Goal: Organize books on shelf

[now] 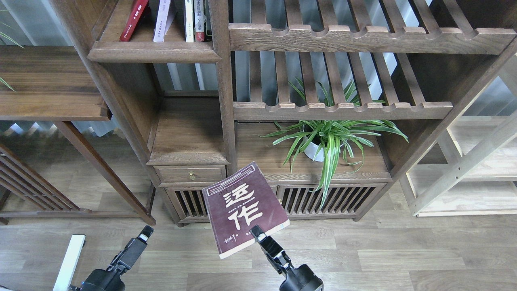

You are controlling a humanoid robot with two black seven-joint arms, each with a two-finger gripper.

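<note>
Low in the view, the right gripper (255,231) pinched the maroon paperback (243,208) at its lower edge, cover tilted upward before the cabinet. The left gripper (145,232) pointed up empty; its jaw gap could not be told. Thin books (165,20) stood on the shelf (153,51).

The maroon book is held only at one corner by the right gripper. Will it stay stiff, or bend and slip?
The maroon book looks like a thick paperback, so it probably sags little. The right gripper pinches only its lower edge near a corner, so the book may pivot or slip. It hangs tilted over the floor, so a drop is possible.
</note>
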